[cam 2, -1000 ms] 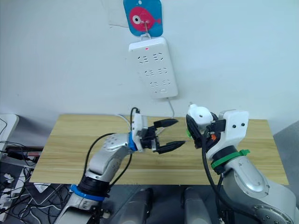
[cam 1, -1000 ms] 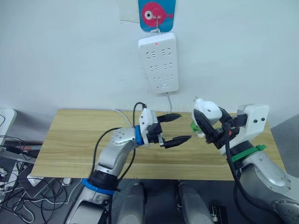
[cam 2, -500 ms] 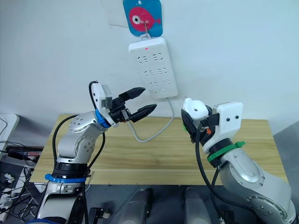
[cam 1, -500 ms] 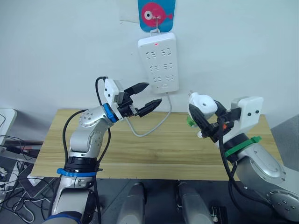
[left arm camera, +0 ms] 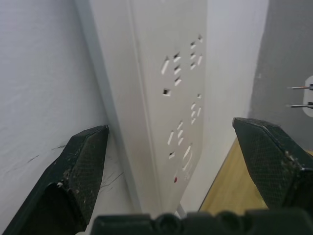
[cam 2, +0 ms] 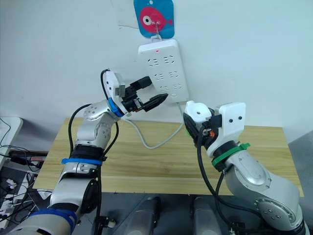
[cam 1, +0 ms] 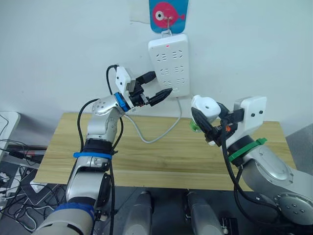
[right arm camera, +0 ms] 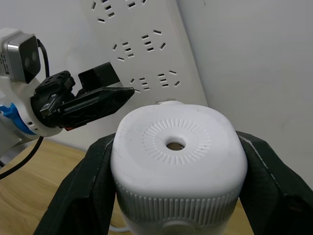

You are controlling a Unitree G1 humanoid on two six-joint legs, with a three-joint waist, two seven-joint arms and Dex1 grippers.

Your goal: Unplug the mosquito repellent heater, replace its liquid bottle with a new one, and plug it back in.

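My right gripper (cam 1: 211,119) is shut on the white mosquito repellent heater (cam 1: 204,105), held above the right half of the wooden table (cam 1: 146,152). The heater's round vent (right arm camera: 173,145) faces the right wrist camera, and the black fingers (right arm camera: 83,186) clamp both its sides. A green piece of the liquid bottle (cam 1: 194,126) shows under the heater. My left gripper (cam 1: 159,83) is open, raised at the wall by the lower left part of the white power strip (cam 1: 169,62). In the left wrist view the strip (left arm camera: 166,98) stands between the spread fingers (left arm camera: 80,161).
The power strip hangs from a hook on a blue fish plaque (cam 1: 168,13). Its white cable (cam 1: 161,131) loops down onto the table. Loose cables (cam 1: 14,196) lie on the floor at the left.
My left arm has swung up from over the table to the wall, its open gripper now at the power strip. The right gripper with the heater has shifted slightly left and up.
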